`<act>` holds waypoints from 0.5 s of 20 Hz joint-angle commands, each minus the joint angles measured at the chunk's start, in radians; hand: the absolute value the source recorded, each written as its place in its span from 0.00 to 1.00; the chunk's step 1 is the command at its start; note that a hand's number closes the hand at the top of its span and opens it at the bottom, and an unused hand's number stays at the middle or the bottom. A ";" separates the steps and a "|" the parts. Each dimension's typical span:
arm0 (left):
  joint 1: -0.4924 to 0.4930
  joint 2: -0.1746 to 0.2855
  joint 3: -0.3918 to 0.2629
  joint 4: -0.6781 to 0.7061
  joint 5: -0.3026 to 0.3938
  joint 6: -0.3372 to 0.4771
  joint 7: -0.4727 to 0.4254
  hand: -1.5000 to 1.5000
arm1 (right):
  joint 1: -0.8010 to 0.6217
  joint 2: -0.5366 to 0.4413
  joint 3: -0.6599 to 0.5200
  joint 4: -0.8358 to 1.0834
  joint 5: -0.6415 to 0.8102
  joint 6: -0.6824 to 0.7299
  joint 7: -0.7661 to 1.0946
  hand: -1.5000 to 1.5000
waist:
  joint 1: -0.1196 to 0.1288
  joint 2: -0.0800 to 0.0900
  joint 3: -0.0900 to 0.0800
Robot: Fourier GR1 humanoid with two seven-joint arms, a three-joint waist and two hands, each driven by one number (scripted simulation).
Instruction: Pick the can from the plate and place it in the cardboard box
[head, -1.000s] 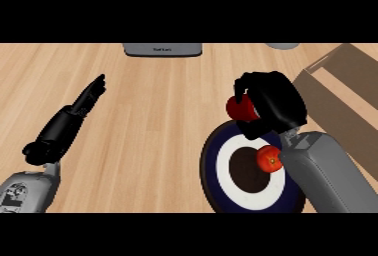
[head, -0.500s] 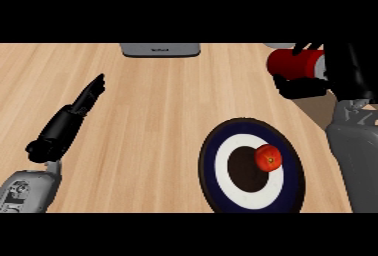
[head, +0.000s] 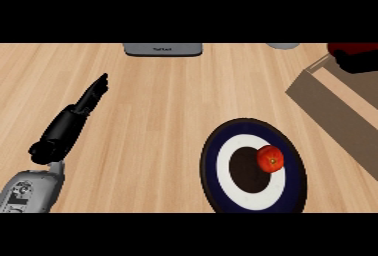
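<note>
The red can shows at the far upper right edge, over the cardboard box. My right hand is only a black patch just under the can and seems curled on it; the rest of the hand and arm is out of view. The round plate, dark blue with a white ring, lies on the counter at lower right with no can on it. My left hand rests at the left, fingers straight and pointing up the view, holding nothing.
A small red fruit sits on the plate's right side. A grey flat device lies at the counter's far edge, with a small grey object to its right. The box's open flap slopes toward the plate.
My right hand has lifted the can off the plate and carried it up and right, over the box, leaving most of the view. The left hand has stayed put.
</note>
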 commanded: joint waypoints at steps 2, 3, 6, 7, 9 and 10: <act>0.026 -0.009 0.001 0.022 -0.018 0.000 -0.033 0.50 | 0.024 -0.135 -0.053 0.169 -0.031 0.081 -0.135 1.00 | -0.001 0.001 0.000; 0.001 -0.010 -0.004 -0.021 0.006 -0.020 0.026 0.50 | -0.027 -0.147 -0.049 0.249 -0.021 0.110 -0.119 1.00 | 0.009 0.002 0.000; 0.007 -0.003 0.015 0.007 -0.003 -0.012 -0.030 0.50 | -0.022 -0.175 -0.049 0.343 -0.054 0.235 -0.122 1.00 | 0.009 0.003 0.000; 0.039 -0.001 0.002 -0.029 -0.002 -0.024 -0.027 0.50 | -0.005 -0.197 -0.063 0.392 -0.053 0.229 -0.155 1.00 | 0.014 0.003 0.000; 0.012 -0.019 0.001 -0.032 -0.009 -0.006 0.005 0.50 | -0.019 -0.229 -0.065 0.474 -0.064 0.257 -0.229 1.00 | 0.015 0.004 0.001; -0.016 -0.007 0.010 -0.006 -0.019 -0.012 0.004 0.50 | 0.012 -0.231 -0.076 0.494 -0.072 0.234 -0.278 1.00 | 0.007 0.003 0.001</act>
